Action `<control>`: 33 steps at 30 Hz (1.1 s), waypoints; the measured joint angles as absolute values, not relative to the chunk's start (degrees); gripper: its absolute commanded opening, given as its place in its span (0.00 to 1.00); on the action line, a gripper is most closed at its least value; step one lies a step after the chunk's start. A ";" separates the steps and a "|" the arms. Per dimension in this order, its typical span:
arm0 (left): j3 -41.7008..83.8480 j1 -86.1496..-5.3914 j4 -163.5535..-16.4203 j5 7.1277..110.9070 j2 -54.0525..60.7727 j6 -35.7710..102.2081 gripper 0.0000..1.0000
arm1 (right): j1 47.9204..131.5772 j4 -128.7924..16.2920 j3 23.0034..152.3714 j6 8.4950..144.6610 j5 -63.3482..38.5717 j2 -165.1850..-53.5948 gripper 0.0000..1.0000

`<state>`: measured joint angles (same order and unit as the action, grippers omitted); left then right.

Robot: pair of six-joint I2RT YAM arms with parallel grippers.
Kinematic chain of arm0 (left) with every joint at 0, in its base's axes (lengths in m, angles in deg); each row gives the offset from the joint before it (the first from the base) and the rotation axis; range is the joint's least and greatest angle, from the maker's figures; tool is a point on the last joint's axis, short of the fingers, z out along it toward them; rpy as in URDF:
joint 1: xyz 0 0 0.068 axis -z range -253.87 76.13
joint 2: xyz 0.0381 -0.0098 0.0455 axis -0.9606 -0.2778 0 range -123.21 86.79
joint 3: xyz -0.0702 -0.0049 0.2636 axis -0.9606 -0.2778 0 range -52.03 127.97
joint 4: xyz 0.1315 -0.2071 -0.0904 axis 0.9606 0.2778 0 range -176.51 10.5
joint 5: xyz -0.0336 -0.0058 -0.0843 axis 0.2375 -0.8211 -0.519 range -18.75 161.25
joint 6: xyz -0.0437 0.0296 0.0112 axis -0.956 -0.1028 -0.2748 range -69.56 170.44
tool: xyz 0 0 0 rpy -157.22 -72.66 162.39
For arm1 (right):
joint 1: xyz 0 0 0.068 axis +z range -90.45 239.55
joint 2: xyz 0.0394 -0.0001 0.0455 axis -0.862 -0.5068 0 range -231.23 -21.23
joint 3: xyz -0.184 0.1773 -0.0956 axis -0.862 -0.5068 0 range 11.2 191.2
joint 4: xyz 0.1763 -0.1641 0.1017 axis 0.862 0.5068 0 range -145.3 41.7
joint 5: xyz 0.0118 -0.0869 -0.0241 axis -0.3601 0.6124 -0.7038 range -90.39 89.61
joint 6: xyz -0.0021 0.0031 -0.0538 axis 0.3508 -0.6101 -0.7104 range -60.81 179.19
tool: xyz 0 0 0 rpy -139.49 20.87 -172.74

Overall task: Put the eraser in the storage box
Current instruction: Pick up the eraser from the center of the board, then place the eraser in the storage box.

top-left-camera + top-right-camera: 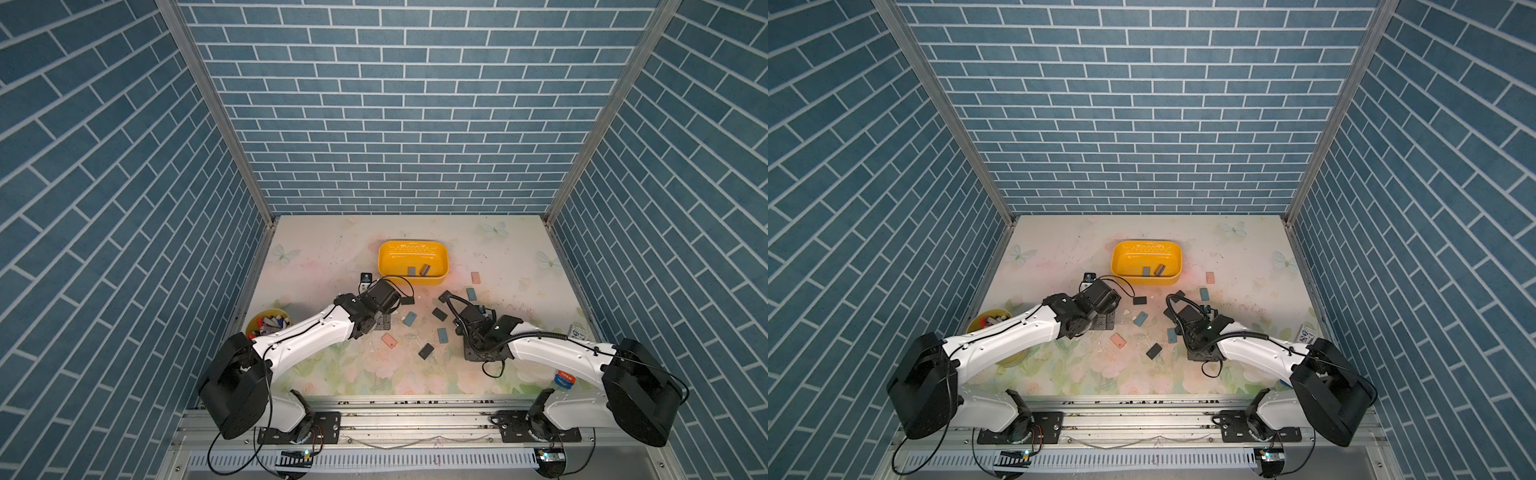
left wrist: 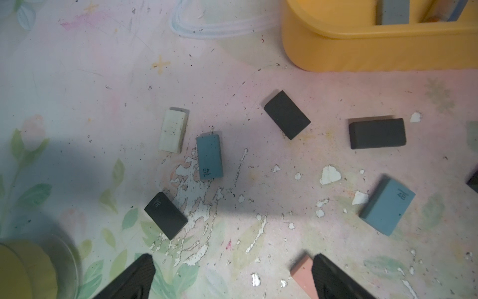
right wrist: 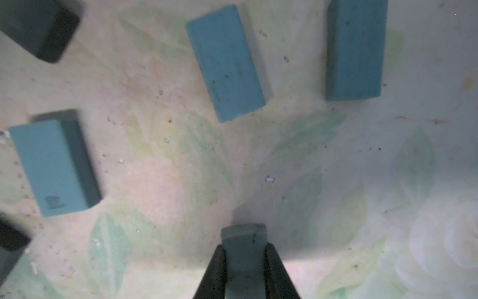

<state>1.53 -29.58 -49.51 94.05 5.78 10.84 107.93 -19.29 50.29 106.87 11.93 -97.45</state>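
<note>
The floral table mat (image 1: 498, 249) bears everything, and the white left arm (image 1: 307, 336) and right arm (image 1: 552, 353) both stretch over it toward the near side of the storage box (image 1: 411, 281), the shallow yellow tub seen in both top views (image 1: 1144, 280). A round yellow cup of pens (image 1: 270, 322) stands well off the box's near left corner, partly under the left arm. The left gripper (image 2: 232, 279) hangs off that same corner with its jaws spread wide and nothing between them; a pink eraser (image 2: 301, 274) shows just beside one finger, partly hidden by it. The right gripper (image 3: 244, 246) sits off the box's near right side, well apart from it, jaws pinched narrow on the short end of a grey eraser (image 3: 243, 233), so this eraser is outside the box; whether it touches the mat cannot be told. Inside the box, against its near wall, lie a slate eraser (image 1: 412, 271) and a dark eraser (image 1: 424, 270) tilted beside it. Loose blue erasers (image 3: 225, 62), black erasers (image 2: 287, 115) and a white eraser (image 2: 174, 130) lie scattered on the mat on the box's near side
</note>
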 measured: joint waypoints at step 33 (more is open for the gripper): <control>-7.17 -43.78 -51.76 88.15 9.32 9.25 0.99 | 96.76 -15.07 99.53 88.65 2.90 -123.46 0.09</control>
<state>-7.17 -43.78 -51.76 88.15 9.32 9.25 96.76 -15.07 99.53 88.65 2.90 -123.46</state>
